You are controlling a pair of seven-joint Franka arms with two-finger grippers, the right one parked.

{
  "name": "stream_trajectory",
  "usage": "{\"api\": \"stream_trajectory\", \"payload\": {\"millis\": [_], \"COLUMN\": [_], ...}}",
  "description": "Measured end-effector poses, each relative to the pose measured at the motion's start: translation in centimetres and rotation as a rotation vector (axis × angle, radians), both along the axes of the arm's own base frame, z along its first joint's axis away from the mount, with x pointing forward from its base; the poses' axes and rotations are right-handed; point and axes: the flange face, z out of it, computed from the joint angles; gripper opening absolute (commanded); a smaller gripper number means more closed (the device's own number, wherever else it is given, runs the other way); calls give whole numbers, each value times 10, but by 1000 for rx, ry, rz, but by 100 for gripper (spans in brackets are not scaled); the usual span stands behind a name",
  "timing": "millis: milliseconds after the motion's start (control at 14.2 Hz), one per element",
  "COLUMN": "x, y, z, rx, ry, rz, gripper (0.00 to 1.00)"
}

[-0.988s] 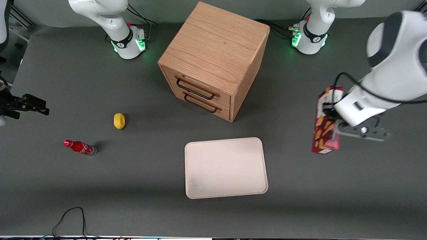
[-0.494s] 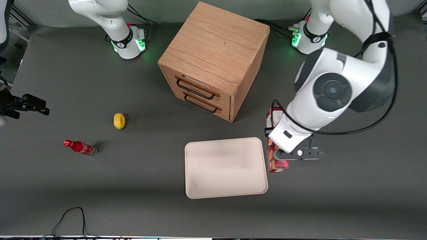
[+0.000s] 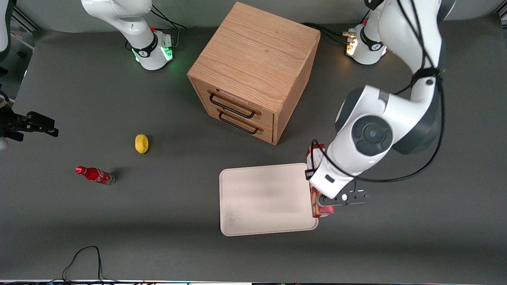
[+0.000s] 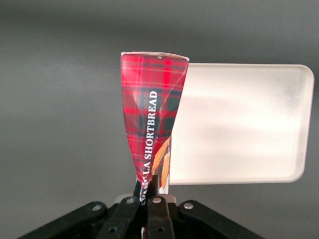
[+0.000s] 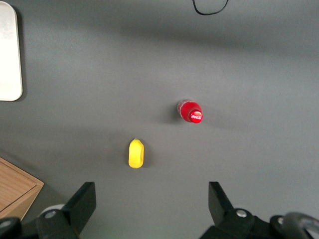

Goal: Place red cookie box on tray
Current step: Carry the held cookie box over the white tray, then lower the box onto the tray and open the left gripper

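Note:
My left gripper [image 3: 322,200] is shut on the red cookie box [image 3: 319,210], a long tartan-red carton with cookie pictures. The carton hangs lengthwise above the cream tray [image 3: 261,198], right over the tray's short rim on the working arm's side. The arm's wrist covers the carton's middle in the front view. In the left wrist view the fingers [image 4: 155,186] pinch the red cookie box [image 4: 149,114] around its middle, and its length runs along the rim of the tray [image 4: 239,124]. The carton does not touch the tray.
A wooden drawer cabinet [image 3: 253,71] stands farther from the front camera than the tray. Toward the parked arm's end lie a yellow object [image 3: 141,143] and a small red soda bottle [image 3: 95,174]. A black cable [image 3: 85,257] loops near the table's front edge.
The left arm has carried the cookie box from the working arm's end of the table toward the tray, nearer the front camera, until it hangs over the tray's rim.

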Motion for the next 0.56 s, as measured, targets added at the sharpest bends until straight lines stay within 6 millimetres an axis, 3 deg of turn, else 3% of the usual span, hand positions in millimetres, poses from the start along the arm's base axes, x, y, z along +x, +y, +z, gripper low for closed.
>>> {"api": "stream_trajectory", "payload": {"millis": [212,565], "x": [8,13], "y": [-4,-8], "z": [-56,-118], "rx": [-4,2], "ry": [-4,15], "rz": [3,19], "gripper": [0,0]}}
